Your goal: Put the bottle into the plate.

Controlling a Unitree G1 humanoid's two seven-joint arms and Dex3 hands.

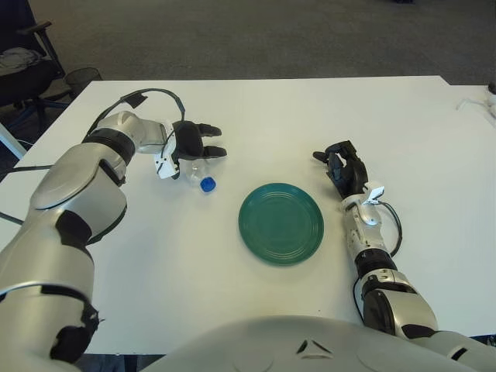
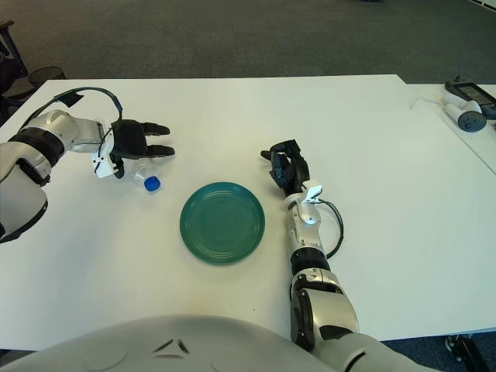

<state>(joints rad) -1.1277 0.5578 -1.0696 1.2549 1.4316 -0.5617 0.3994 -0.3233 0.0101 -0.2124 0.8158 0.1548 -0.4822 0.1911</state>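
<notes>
A clear plastic bottle (image 1: 197, 173) with a blue cap (image 1: 208, 184) lies on its side on the white table, left of the green plate (image 1: 280, 223). The cap points toward the plate. My left hand (image 1: 198, 146) is right over the bottle's body, with its dark fingers (image 1: 209, 152) spread and extended past it, not closed around it. The plate is empty and sits at the table's middle. My right hand (image 1: 341, 164) shows just right of the plate, holding nothing, with its fingers loosely relaxed.
A black device (image 2: 470, 92) and a white object (image 2: 463, 118) lie at the table's far right. A black chair (image 1: 23, 74) stands off the far left corner. The table's far edge (image 1: 263, 78) borders grey carpet.
</notes>
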